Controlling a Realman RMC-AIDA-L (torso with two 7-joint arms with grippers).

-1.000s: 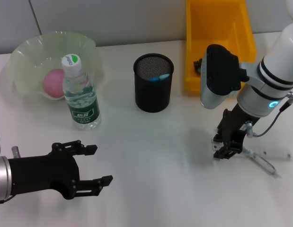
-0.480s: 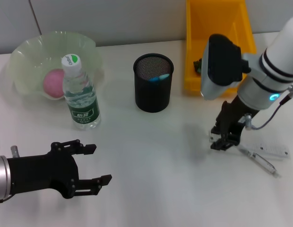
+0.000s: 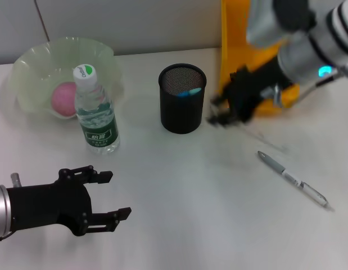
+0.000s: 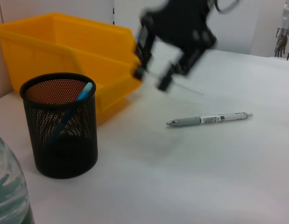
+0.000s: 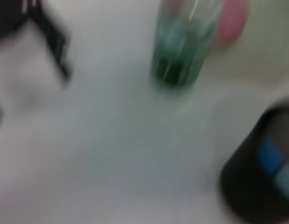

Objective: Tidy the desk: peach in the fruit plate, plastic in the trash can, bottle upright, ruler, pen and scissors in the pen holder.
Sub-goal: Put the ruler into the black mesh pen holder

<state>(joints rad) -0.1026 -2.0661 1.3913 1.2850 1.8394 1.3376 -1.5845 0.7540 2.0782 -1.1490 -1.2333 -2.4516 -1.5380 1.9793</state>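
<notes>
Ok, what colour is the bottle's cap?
White with a green patch, on the bottle cap; clearest in the head view.

A white tabletop (image 3: 179, 185) filled nearly the whole head view, evenly lit, with soft shadows. Beyond its far edge stood a pale grey wall (image 3: 129, 22) with one thin vertical seam. In the left wrist view a light wall (image 4: 256, 23) rose behind the table.
</notes>
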